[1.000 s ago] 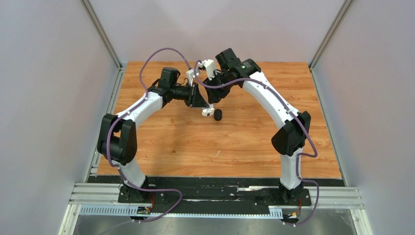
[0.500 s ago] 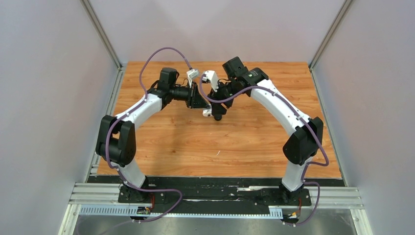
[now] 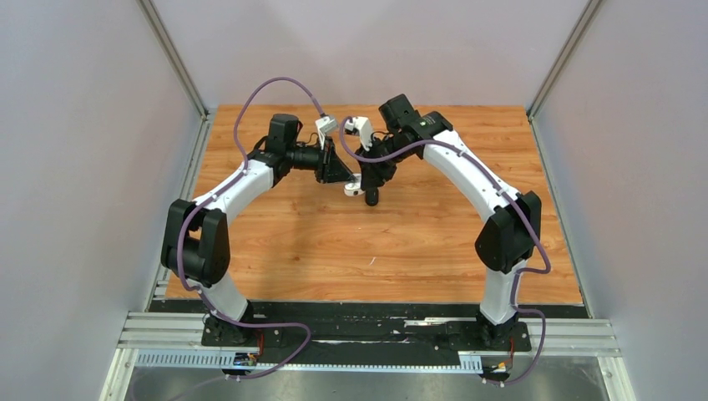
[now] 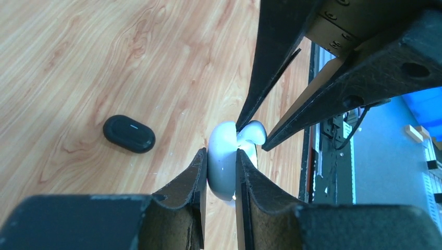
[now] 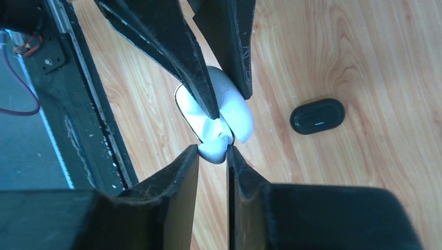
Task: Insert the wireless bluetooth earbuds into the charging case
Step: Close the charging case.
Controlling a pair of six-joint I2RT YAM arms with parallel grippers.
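My left gripper (image 4: 221,156) is shut on a white charging case (image 4: 224,174), held above the wooden table (image 3: 417,234). In the right wrist view the case (image 5: 237,114) looks open, an oval part (image 5: 186,104) showing behind it. My right gripper (image 5: 213,152) is shut on a white earbud (image 5: 212,147), pinched at its fingertips right against the case. Seen from the left wrist, that earbud (image 4: 254,133) sits on the case's top edge between the right fingers (image 4: 271,78). From above, both grippers meet at the white case (image 3: 354,189).
A black oval case (image 4: 129,134), closed, lies flat on the table just beside the grippers; it also shows as a black case (image 5: 317,116) in the right wrist view. The table's near edge is a black metal rail (image 5: 78,104). Grey walls enclose the table.
My right gripper has come down and in toward the left gripper's white case, closing on the way. The left gripper has kept its hold, shifting slightly.
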